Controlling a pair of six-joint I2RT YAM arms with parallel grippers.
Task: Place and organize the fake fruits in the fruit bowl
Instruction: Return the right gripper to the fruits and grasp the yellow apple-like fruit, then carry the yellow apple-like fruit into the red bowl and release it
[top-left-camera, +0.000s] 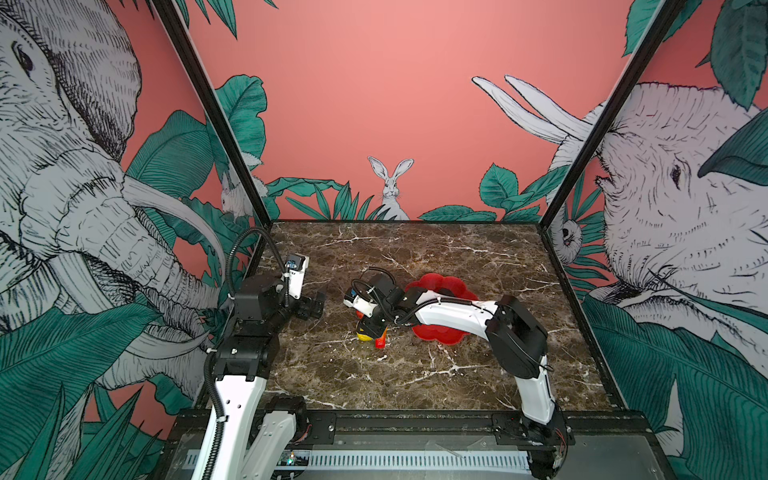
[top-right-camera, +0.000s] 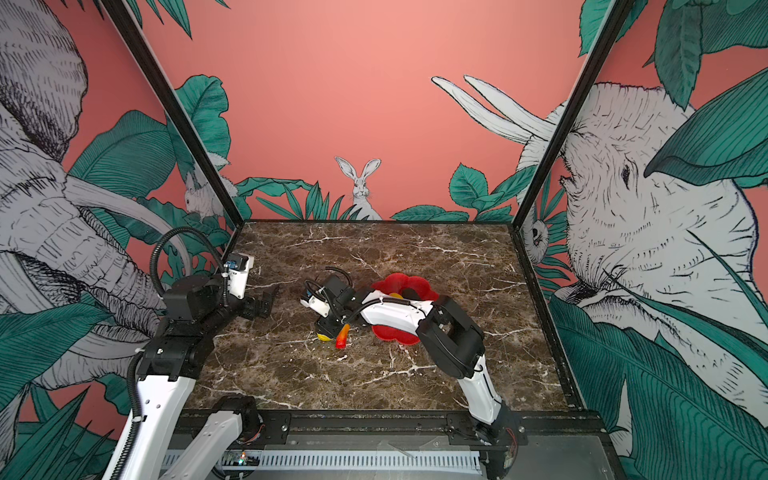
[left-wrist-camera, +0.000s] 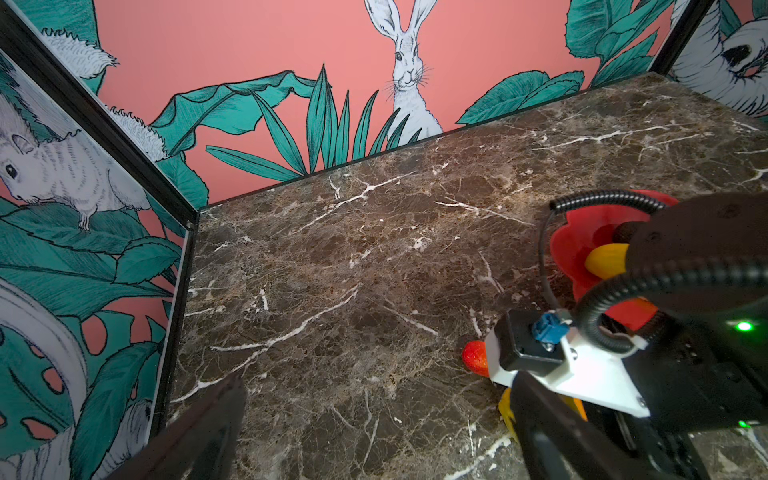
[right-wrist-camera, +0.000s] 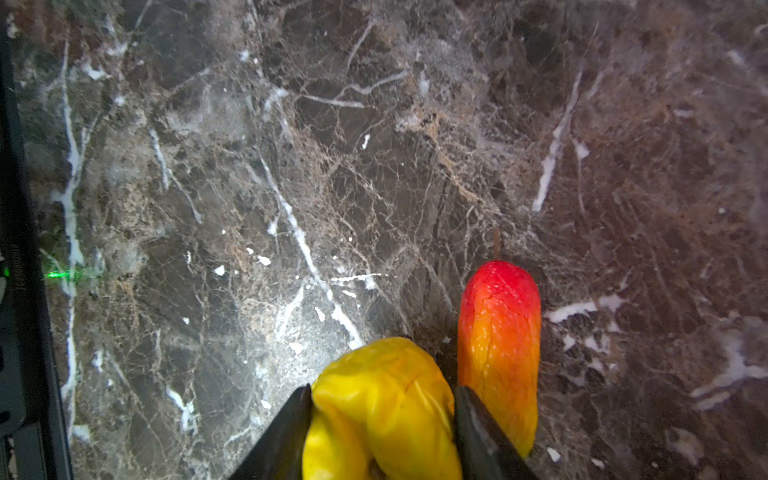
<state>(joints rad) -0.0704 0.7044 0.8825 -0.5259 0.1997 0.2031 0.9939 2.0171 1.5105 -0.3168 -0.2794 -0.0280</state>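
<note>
**Clamping the yellow fruit at mid-desk**

Nearest the front edge of the desk (top-left-camera: 374, 386) lies the orange-red fruit (right-wrist-camera: 498, 345). It is flat on the marble, and in both top views its red end points toward that edge.

Just beside it is the yellow fruit (right-wrist-camera: 382, 407), about mid-desk and a little left of centre. The right claw (right-wrist-camera: 382, 395) comes down on this fruit from above. In the right wrist view a dark finger presses against each side of it, so the claw is clamped on the fruit. Whether the fruit touches the marble cannot be told.

Just behind the claw a red fruit end (left-wrist-camera: 476, 357) pokes out from under the wrist camera, with the rest hidden.

A little farther back, right of centre, stands the bowl (top-left-camera: 432, 336), partly covered by the right arm. Inside it lies a long yellow fruit (left-wrist-camera: 606, 259) with a dark fruit (top-right-camera: 411, 291) beside it.

At about the same depth, near the left edge, the left claw (top-left-camera: 316, 305) hangs above the desk. Its fingers are wide apart and it is empty.
</note>
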